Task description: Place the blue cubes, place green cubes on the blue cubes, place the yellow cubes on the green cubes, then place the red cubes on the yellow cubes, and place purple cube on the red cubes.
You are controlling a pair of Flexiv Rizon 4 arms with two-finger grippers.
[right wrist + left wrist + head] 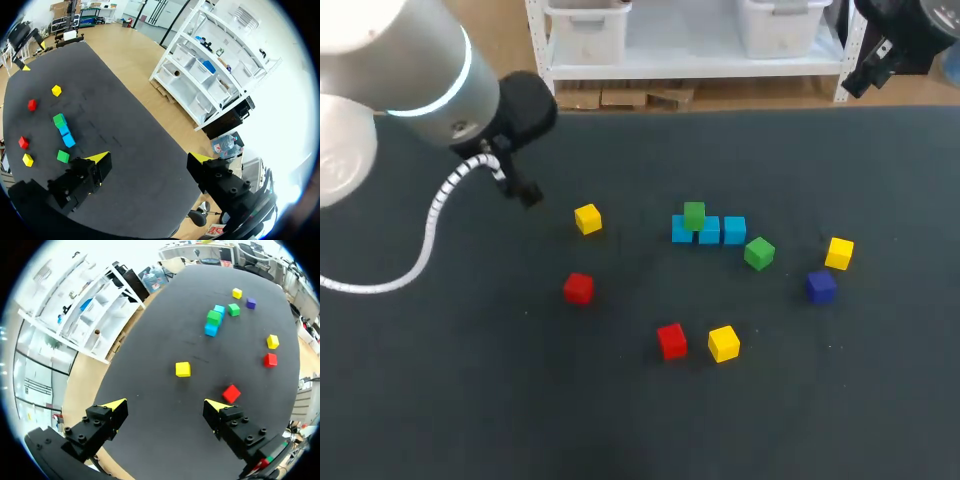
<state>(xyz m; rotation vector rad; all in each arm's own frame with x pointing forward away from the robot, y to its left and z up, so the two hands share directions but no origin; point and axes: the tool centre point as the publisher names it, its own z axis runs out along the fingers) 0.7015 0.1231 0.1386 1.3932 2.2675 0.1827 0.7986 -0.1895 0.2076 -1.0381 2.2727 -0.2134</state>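
My table point(440, 400) has a dark, flat, dull top that looks a bit soft. Three blue cubes point(709, 231) sit in a short row, side by side with small gaps between them. They look smooth and hard, with neat square corners. A green cube point(694, 214) sits on top of the row, near the end on my left arm's side.

A second green cube point(759, 253) lies on the table just beside the other end of the row, turned a little. Farther past that end lie a purple cube point(821, 286) and a yellow cube point(839, 253), near each other. On my side of the row, a red cube point(671, 341) and another yellow cube point(723, 343) lie close together. Past the row's left end is a third yellow cube point(587, 219). A second red cube point(578, 288) lies a bit nearer to me than that one.

My left arm point(400, 60) is big, round and shiny grey. The left gripper point(165, 407) hangs well away from the row, beyond the third yellow cube. Its blocky black fingers with pointed yellow tips are spread wide, with nothing in them.

My right arm point(900, 35) is grey. The right gripper point(149, 159) is also well away from the row, fingers wide apart, holding nothing.
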